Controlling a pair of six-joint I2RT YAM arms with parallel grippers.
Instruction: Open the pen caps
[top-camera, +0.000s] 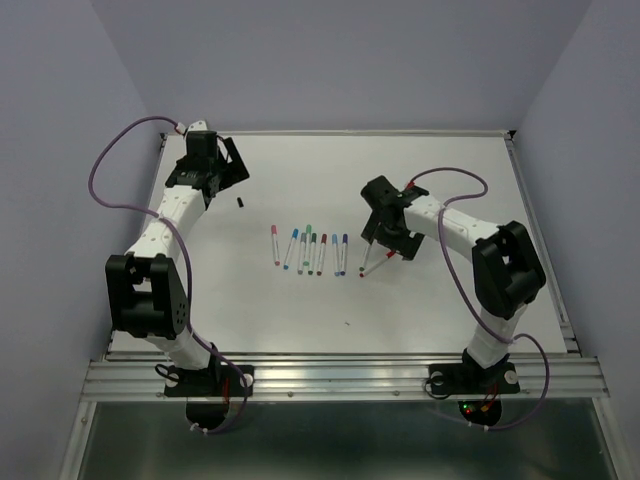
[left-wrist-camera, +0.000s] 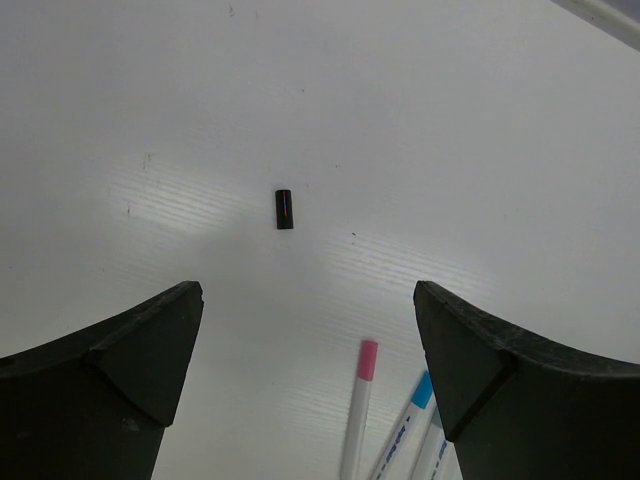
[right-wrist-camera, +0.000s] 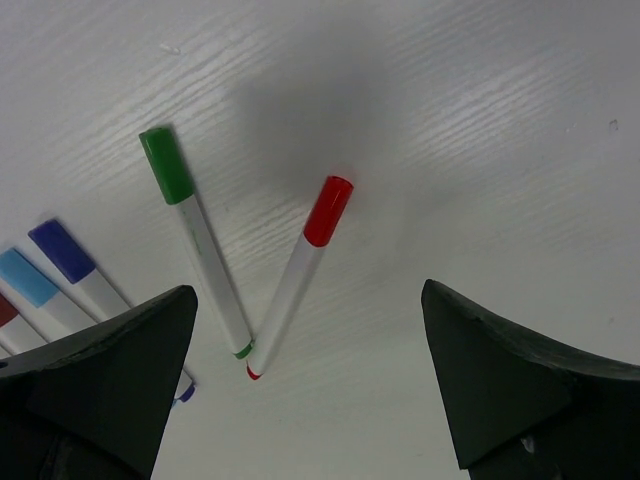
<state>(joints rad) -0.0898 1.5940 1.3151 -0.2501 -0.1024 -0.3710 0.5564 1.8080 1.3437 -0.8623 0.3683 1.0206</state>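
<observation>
Right of the pen row (top-camera: 310, 252), the right gripper (right-wrist-camera: 307, 290) hangs wide open and empty over the red-capped pen (right-wrist-camera: 298, 268). Grasping it looks next, which calls for a descent onto its barrel. Left of the row, the left gripper (left-wrist-camera: 308, 295), likewise spread and empty, overlooks a loose black cap (left-wrist-camera: 285, 209).

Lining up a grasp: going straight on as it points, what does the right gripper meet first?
Probably the white pen with the red plastic cap, centred ahead of the open right gripper; the green-capped white pen lies beside it. Depth unclear.
</observation>
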